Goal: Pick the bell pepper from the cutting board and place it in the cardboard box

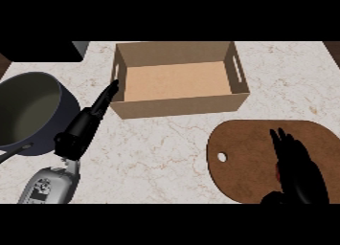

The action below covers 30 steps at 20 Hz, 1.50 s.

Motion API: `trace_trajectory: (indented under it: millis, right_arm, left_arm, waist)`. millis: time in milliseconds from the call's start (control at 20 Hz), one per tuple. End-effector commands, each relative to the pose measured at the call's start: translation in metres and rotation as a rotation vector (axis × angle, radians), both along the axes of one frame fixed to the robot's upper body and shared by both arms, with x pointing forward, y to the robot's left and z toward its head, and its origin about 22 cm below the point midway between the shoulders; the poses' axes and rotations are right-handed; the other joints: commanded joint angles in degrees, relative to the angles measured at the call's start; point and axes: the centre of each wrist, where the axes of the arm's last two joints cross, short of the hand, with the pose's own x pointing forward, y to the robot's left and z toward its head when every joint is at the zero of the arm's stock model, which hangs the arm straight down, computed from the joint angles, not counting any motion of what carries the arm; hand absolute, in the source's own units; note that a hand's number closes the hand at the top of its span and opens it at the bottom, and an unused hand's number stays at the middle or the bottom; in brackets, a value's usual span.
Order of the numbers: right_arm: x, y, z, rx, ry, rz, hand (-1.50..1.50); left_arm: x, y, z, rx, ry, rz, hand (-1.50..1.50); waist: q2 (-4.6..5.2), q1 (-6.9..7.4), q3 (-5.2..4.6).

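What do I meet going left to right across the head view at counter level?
Dark pot → left hand → cardboard box → cutting board → right hand, lying over the board. A small bit of red shows at the right hand; I cannot tell what it is.

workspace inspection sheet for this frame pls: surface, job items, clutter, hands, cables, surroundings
Surface: pale marbled counter.
Job's things: open cardboard box at the back, nothing visible inside; brown cutting board front right; bell pepper mostly hidden, only a red sliver under the right hand.
Clutter: dark pot with handle, at left.
Hands: left hand open, fingers straight, tips by the box's left front corner; right hand over the board, fingers extended, covering the pepper.
Cables: nothing seen.
Surroundings: dark wood beyond the counter's corners.
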Motion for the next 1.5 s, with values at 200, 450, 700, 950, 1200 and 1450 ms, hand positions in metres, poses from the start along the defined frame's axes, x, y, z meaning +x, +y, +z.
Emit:
trace_trajectory:
  millis: [200, 450, 700, 950, 1200, 1450]
  right_arm:
    - [-0.008, -0.024, -0.033, -0.007, 0.038, 0.005, 1.50]
    - [0.001, -0.011, -0.033, -0.071, -0.011, 0.042, 1.50]
    - [0.028, -0.008, -0.019, -0.145, -0.099, 0.044, 1.50]
    - [0.024, 0.136, 0.004, -0.040, -0.049, 0.470, 1.50]
    - [0.016, 0.197, 0.030, -0.073, -0.172, 0.565, 1.50]
    - [0.016, 0.226, 0.070, -0.042, -0.303, 0.555, 1.50]
  left_arm:
    - [-0.009, -0.007, -0.007, -0.001, 0.049, 0.004, 0.00]
    - [-0.002, -0.002, 0.005, 0.009, 0.028, -0.010, 0.00]
    - [-0.001, 0.003, -0.004, 0.013, 0.035, 0.004, 0.00]
    - [0.004, -0.010, -0.001, 0.001, 0.033, -0.056, 0.00]
    - [0.005, 0.000, -0.007, 0.013, 0.043, -0.045, 0.00]
    - [0.002, -0.008, -0.005, 0.017, 0.062, -0.032, 0.00]
  waist:
    - [0.53, 0.04, 0.24]
    - [0.52, 0.08, 0.23]
    - [0.57, 0.37, 0.23]
    - [1.00, 3.37, 0.14]
    - [0.68, 1.98, 0.19]
    - [0.55, 1.55, 0.20]
